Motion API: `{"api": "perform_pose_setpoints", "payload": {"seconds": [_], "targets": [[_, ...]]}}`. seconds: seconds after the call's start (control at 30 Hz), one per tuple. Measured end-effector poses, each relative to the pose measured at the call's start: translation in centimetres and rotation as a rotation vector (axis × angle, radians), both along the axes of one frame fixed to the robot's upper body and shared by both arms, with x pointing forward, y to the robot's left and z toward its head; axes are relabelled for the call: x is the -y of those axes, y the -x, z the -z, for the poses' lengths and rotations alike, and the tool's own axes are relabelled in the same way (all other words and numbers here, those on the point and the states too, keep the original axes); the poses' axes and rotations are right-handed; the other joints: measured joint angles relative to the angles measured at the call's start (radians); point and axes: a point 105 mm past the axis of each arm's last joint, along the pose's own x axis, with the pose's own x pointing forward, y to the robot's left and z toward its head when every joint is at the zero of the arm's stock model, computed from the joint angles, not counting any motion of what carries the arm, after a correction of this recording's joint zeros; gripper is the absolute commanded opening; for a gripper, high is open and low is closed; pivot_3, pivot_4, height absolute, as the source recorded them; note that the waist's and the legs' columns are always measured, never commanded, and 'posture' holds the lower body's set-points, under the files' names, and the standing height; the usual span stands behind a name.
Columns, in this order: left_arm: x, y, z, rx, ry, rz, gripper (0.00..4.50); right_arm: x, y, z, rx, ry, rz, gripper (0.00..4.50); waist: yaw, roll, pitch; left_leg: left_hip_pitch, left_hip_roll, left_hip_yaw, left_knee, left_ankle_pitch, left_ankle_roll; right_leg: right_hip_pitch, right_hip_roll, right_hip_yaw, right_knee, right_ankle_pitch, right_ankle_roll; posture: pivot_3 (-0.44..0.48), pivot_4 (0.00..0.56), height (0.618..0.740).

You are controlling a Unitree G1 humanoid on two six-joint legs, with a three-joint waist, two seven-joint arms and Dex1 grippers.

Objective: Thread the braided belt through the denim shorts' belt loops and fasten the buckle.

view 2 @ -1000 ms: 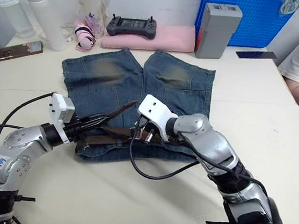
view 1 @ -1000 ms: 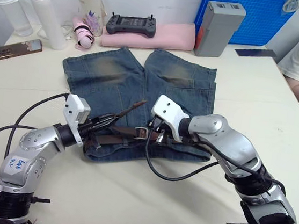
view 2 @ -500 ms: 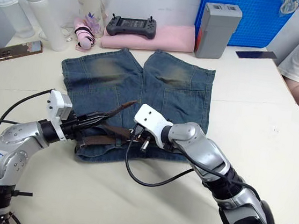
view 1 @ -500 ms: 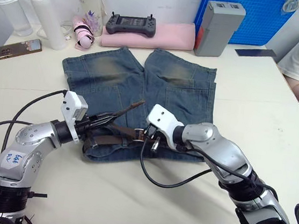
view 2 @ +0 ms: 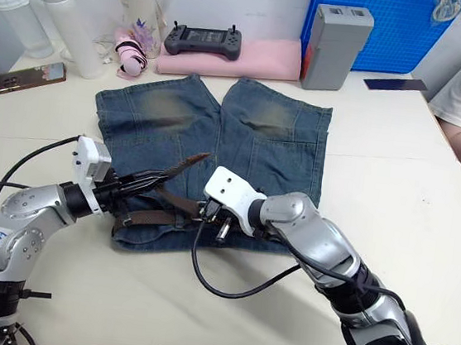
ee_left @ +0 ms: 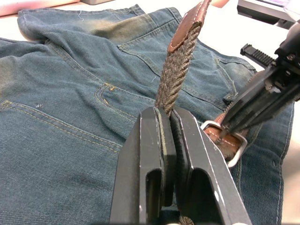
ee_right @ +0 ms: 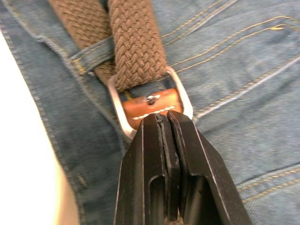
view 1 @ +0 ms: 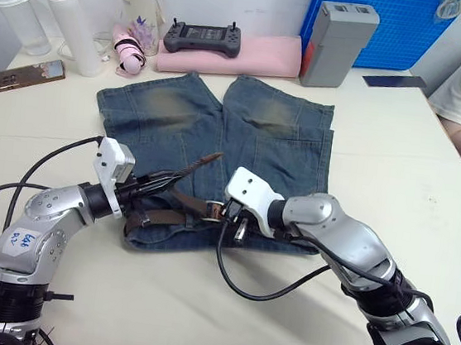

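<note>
Around the middle of the table (view 1: 378, 189), on the waistband of the shorts (view 1: 218, 138), you are working with both arms on the belt (ee_right: 133, 44). Your left gripper (ee_left: 169, 124) is pinching the woven strap a little behind its tip, with the jaws pressed tight on it, and the tip is standing up free over the denim. Your right gripper (ee_right: 161, 123) is gripping the leather tab at the buckle (ee_right: 150, 101), jaws closed on it; the strap is passing through the metal frame beside a loop (ee_right: 91, 54).

The belt is looking light and limp, so I think it is bending wherever you are not holding it. Taking it near the tip is giving more control. The buckle is hard and probably slippery.

The shorts are lying well back from the near table edge, so there is clear room toward you. Bottles (view 1: 65, 16) and a controller (view 1: 202, 36) are standing well apart at the far side.
</note>
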Motion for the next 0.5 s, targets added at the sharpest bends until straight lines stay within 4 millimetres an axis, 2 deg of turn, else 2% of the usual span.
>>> {"api": "perform_pose_setpoints", "payload": {"seconds": [0.1,0.23,0.5], "targets": [[0.0,0.0,0.0,0.001,0.0,0.0,0.0,-0.3,0.3,0.1,-0.016,-0.005,-0.018,0.25,0.0,0.0,0.0,0.0,0.0,0.0,0.0,0.0,0.0,0.0,0.0,0.0,0.0,0.0,0.0,0.0,0.15,0.705],[0.1,-0.1,0.0,0.001,0.008,-0.005,0.0,-2.6,1.3,-0.4,-0.053,-0.073,-0.096,0.25,0.0,0.0,0.0,0.0,0.0,0.0,0.0,0.0,0.0,0.0,0.0,0.0,0.0,0.0,0.0,0.0,0.15,0.705],[0.2,-0.1,0.1,0.0,0.012,-0.003,0.0,-4.0,0.5,-1.7,-0.026,-0.111,-0.1,0.25,-0.001,0.0,0.0,0.0,0.0,0.0,0.001,0.0,0.0,0.0,0.0,0.0,0.001,0.0,0.0,0.0,0.15,0.705]]}}
